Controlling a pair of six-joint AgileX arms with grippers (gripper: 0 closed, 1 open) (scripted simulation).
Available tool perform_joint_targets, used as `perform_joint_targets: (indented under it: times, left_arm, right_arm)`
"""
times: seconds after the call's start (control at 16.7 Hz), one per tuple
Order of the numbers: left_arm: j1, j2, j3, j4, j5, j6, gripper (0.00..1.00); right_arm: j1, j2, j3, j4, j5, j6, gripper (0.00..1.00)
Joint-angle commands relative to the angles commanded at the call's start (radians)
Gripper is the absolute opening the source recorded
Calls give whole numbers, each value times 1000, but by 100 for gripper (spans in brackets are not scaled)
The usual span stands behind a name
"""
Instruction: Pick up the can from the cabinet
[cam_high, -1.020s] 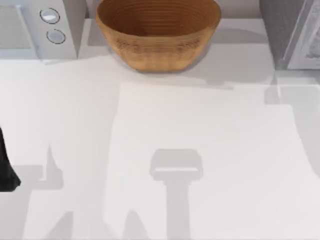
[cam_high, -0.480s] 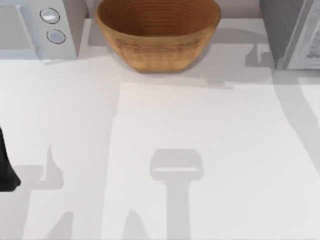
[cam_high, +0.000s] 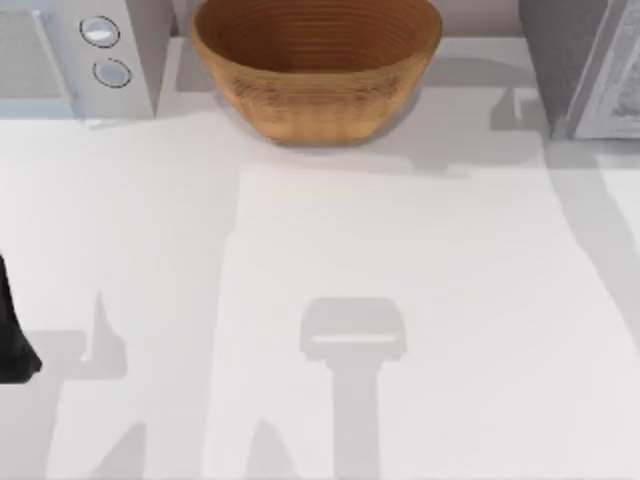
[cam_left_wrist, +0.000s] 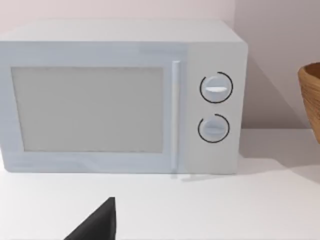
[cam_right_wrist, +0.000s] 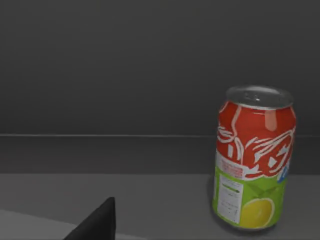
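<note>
One can (cam_right_wrist: 254, 158) stands upright on a dark grey shelf (cam_right_wrist: 150, 200), close in front of my right wrist camera, with the shelf's dark back wall behind it. Its top half is red with white lettering I cannot read, and its lower half is green with a yellow fruit and a small white label. A black wedge at the edge of that view, well apart from the can, is one finger (cam_right_wrist: 97, 224) of my right gripper; the rest of the gripper is cut off, so I cannot tell whether my jaws there are parted or closed. Nothing of mine touches the can.

From above, the basket (cam_high: 316, 62) sits at the back middle of the white table (cam_high: 400, 280), empty as far as I can see, though its far rim is cropped. To the basket's left is the microwave (cam_high: 70, 50), cut off so that little more than its two dials is seen. To the basket's right stands the grey cabinet (cam_high: 580, 60), also cropped, with its inside hidden from this camera.

My left arm (cam_high: 12, 340) is a dark shape at the table's left edge, far forward of the microwave. Its wrist camera faces the microwave's closed door, and only one black fingertip (cam_left_wrist: 97, 224) of it is seen, so I cannot tell how those jaws stand either.
</note>
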Motion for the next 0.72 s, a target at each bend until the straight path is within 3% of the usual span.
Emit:
perform_joint_targets:
  times: [0.3, 0.72]
  left_arm:
    - [0, 0, 0, 0, 0, 0, 100]
    - [0, 0, 0, 0, 0, 0, 100]
  right_arm:
    - [-57, 46, -65, 136, -52, -1, 100]
    - [-65, 88, -32, 143, -60, -2, 100]
